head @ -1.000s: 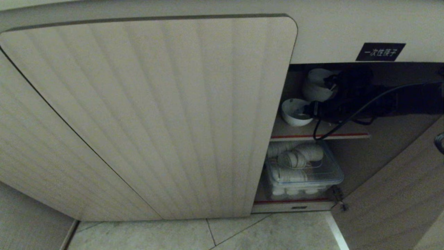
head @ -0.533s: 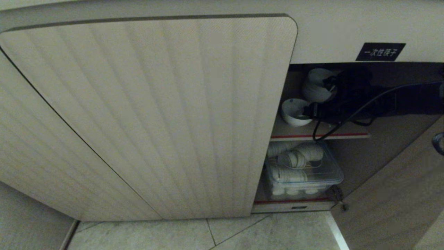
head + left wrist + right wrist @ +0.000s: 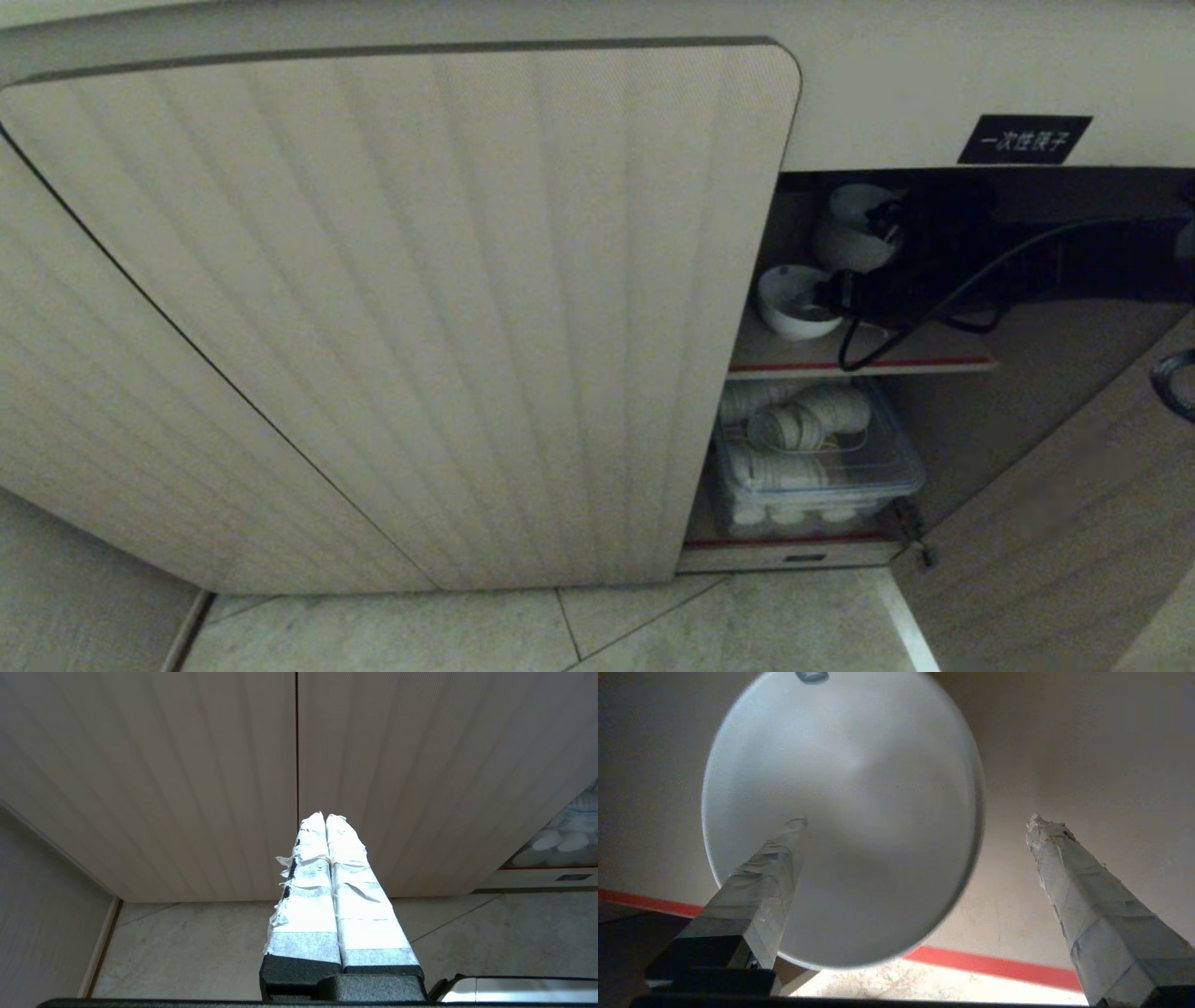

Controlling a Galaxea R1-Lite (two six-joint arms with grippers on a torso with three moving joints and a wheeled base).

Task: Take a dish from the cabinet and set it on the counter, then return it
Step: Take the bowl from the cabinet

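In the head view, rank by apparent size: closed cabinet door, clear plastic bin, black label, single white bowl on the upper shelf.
1. Closed cabinet door
2. Clear plastic bin
3. Black label and single white bowl: look alike, unranked.

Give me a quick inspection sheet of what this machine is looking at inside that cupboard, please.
Surface: upper shelf with a red front edge; pale tiled floor below.
Job's things: small white bowl upright on the upper shelf of the cabinet; one fluted door closed, the other swung open.
Clutter: pile of white bowls behind it; clear plastic tub of white dishes on the lower shelf.
Grippers: right gripper open, one finger over the bowl, the other beside it, nothing held; left gripper shut, parked facing the closed door.
Cables: black cable looping down from the right arm.
Surroundings: black label with white characters above the opening.
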